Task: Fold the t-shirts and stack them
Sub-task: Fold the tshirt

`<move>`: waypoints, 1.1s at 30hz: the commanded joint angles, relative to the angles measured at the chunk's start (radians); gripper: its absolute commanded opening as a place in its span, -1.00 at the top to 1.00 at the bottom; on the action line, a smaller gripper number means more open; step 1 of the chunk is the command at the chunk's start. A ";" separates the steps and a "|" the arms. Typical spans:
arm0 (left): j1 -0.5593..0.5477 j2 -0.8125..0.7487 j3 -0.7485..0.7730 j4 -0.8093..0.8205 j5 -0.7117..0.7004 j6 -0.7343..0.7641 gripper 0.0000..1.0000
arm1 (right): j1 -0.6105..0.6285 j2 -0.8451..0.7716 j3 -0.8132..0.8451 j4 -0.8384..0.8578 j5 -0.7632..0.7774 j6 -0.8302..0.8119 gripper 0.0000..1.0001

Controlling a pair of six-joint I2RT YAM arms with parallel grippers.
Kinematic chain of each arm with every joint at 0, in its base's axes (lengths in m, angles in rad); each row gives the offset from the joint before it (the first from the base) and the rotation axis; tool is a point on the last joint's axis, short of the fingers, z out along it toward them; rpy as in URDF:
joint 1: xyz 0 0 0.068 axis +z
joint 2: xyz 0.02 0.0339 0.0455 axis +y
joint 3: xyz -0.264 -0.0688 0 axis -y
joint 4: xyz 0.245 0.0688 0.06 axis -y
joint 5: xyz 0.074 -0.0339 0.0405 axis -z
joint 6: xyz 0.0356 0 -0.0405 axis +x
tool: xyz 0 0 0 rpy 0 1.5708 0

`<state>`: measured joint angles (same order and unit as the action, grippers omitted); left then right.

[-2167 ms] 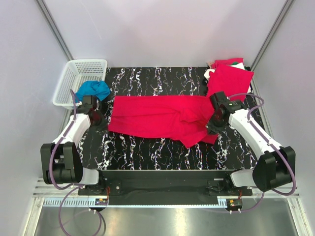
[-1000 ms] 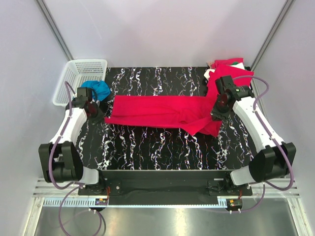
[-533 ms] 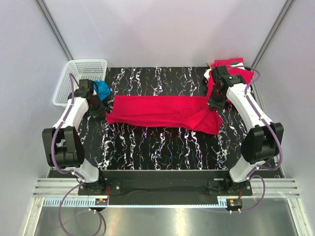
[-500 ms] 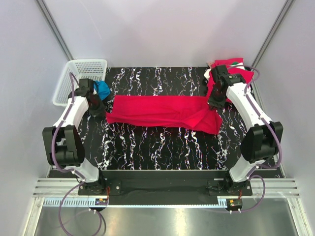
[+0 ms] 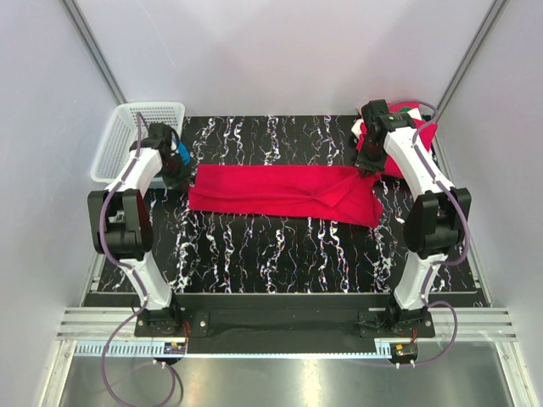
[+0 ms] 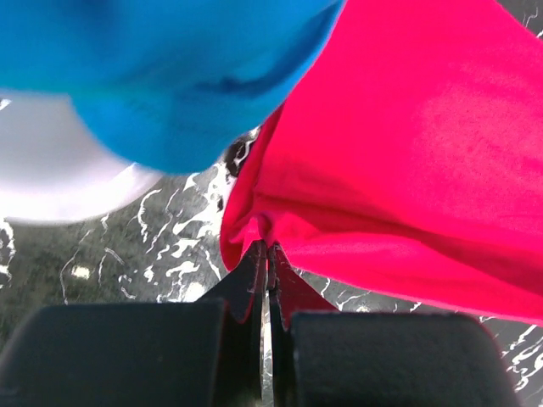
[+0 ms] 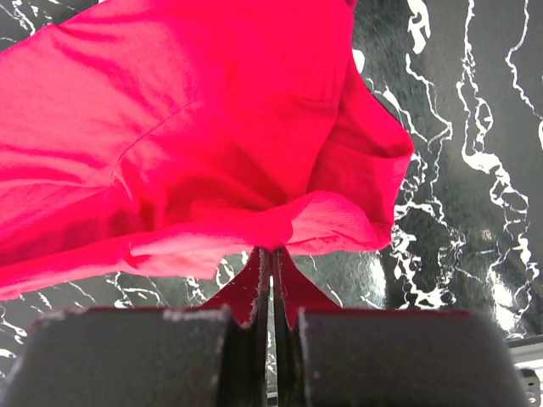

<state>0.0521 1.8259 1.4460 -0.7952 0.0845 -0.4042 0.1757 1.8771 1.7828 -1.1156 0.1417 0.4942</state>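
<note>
A black marbled bench [image 5: 280, 254] carried one red t-shirt [image 5: 284, 191], stretched as a long band from left to right across its middle. The left gripper [image 6: 265, 250] pinched the shirt's left end and the right gripper [image 7: 270, 252] pinched its right end. Farther back, a white basket [image 5: 127, 127] with a blue cloth [image 5: 180, 151] sat at the far left corner. A pile of red t-shirts [image 5: 427, 129], showing some white, lay at the far right corner.

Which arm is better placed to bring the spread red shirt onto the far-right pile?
Probably right: the right gripper is shut on the red t-shirt at the end beside the pile; the left gripper holds the opposite end, by the basket.
</note>
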 commanded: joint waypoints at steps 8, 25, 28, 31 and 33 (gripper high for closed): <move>-0.044 0.047 0.100 -0.009 0.017 0.051 1.00 | -0.027 0.044 0.105 0.000 0.030 -0.045 1.00; -0.043 -0.319 -0.168 0.024 -0.083 0.047 1.00 | -0.027 -0.206 -0.037 -0.033 0.000 -0.028 1.00; -0.041 -0.361 -0.187 0.017 -0.109 0.057 1.00 | -0.028 -0.268 -0.091 -0.036 -0.039 -0.020 1.00; -0.043 -0.395 -0.191 0.005 -0.115 0.064 1.00 | -0.028 -0.329 -0.143 -0.036 -0.057 -0.011 1.00; -0.041 -0.410 -0.191 -0.002 -0.114 0.067 1.00 | -0.027 -0.360 -0.151 -0.044 -0.071 -0.011 1.00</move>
<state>0.0044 1.4773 1.2583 -0.8036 0.0029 -0.3618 0.1539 1.6016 1.6547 -1.1519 0.1070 0.4698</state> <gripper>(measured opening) 0.012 0.012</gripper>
